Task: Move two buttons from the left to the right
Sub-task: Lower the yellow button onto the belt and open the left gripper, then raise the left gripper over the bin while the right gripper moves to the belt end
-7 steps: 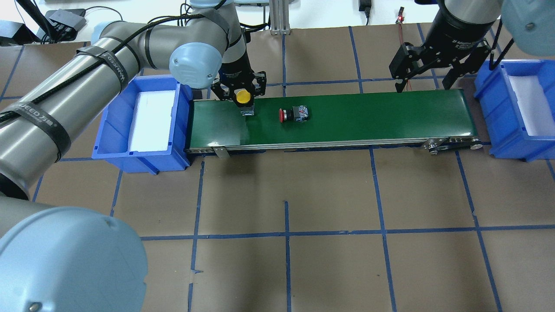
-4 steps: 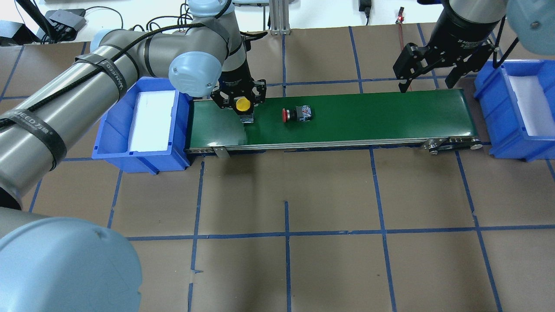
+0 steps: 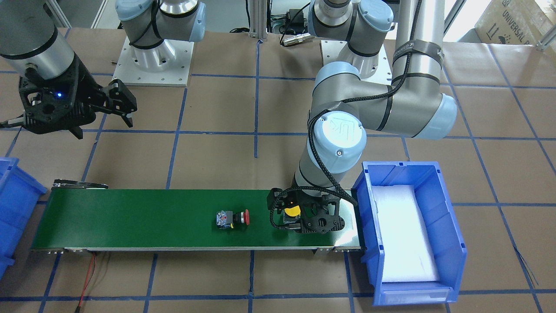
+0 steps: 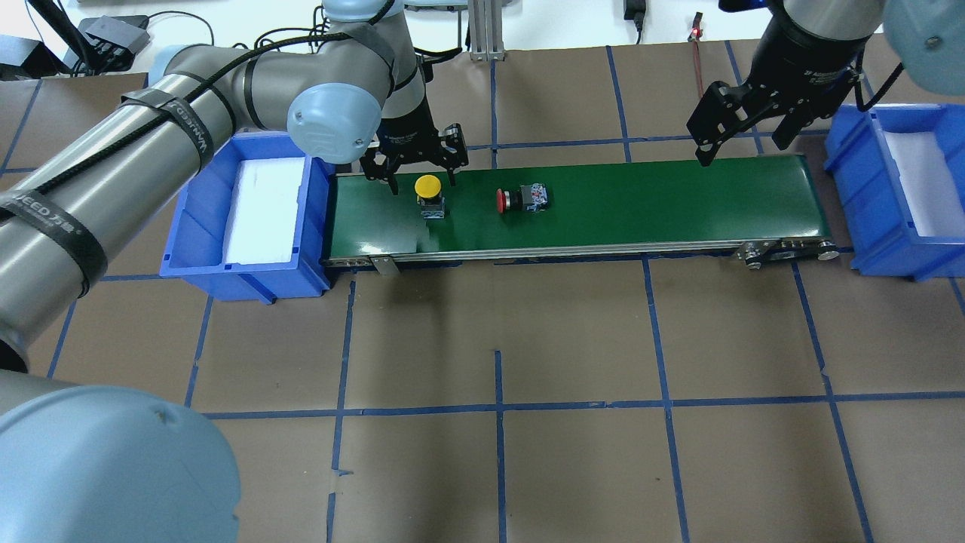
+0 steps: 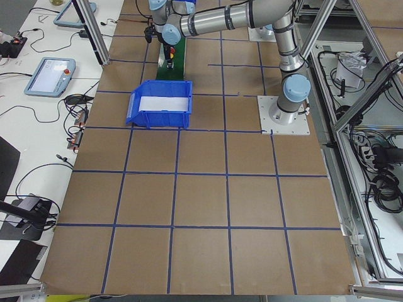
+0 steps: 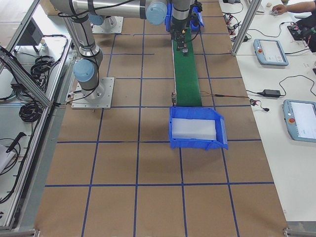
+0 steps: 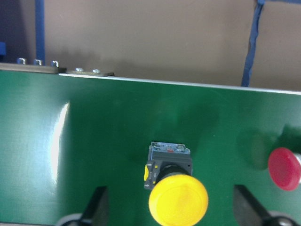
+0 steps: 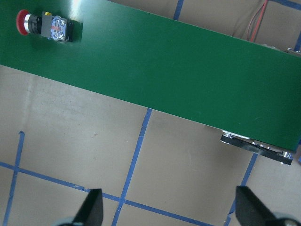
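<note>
The yellow-capped button stands upright on the left end of the green conveyor belt. My left gripper hovers open just above and behind it, and its fingers straddle the cap without touching it. The red-capped button lies on its side on the belt a little to the right, cap pointing left. My right gripper hangs open above the table beside the belt's right part, with nothing between its fingers. In the front view the left gripper hides most of the yellow button.
A blue bin lined with white foam sits at the belt's left end. A second blue bin sits at its right end. Brown paper with blue tape lines covers the table. A person's hand rests on a side bench.
The left gripper lowered the yellow button onto the belt, opened and drew back a little. The red button drifted slightly right. The right gripper shifted slightly.
</note>
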`<state>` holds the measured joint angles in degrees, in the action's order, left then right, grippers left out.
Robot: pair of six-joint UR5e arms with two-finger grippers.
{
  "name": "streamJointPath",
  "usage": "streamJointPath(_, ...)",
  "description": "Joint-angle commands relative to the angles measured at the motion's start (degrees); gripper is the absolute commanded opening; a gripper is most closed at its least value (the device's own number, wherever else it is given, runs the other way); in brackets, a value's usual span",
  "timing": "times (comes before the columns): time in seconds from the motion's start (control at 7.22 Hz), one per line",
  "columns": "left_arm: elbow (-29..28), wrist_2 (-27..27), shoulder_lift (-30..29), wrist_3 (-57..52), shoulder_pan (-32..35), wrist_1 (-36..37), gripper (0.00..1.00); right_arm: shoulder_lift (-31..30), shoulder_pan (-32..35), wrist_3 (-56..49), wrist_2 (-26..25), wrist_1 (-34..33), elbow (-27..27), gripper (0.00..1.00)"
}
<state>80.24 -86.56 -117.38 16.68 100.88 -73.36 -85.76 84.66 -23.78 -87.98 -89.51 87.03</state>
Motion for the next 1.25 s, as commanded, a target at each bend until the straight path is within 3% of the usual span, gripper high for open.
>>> streamJointPath(0.0, -0.8, -1.4, 2.5, 0.0, -0.9, -3.9, 1.0, 0.2, 0.1, -10.6, -0.3, -0.1, 0.2, 1.0)
streamJointPath(0.42, 0.8, -0.9, 12.0, -4.7, -8.6, -12.4, 1.0, 2.3, -0.1, -30.5, -2.2, -4.7, 0.2, 1.0)
streamJointPath(0.83, 1.6, -1.7, 21.5, -5.8, -8.7, -22.0, 1.0, 4.5, -3.4, -49.4, -2.2, -8.3, 0.2, 1.0)
streamJointPath(0.97, 1.7, -4.2, 24.2, -5.9, -8.9, -24.0, 1.0, 5.1, -5.0, -51.4, -2.0, -8.5, 0.2, 1.0)
streamJointPath(1.11, 0.8, -4.9, 25.9, -5.9, -8.9, -27.4, 1.0, 7.8, -6.3, -60.5, -1.9, -8.5, 0.3, 1.0)
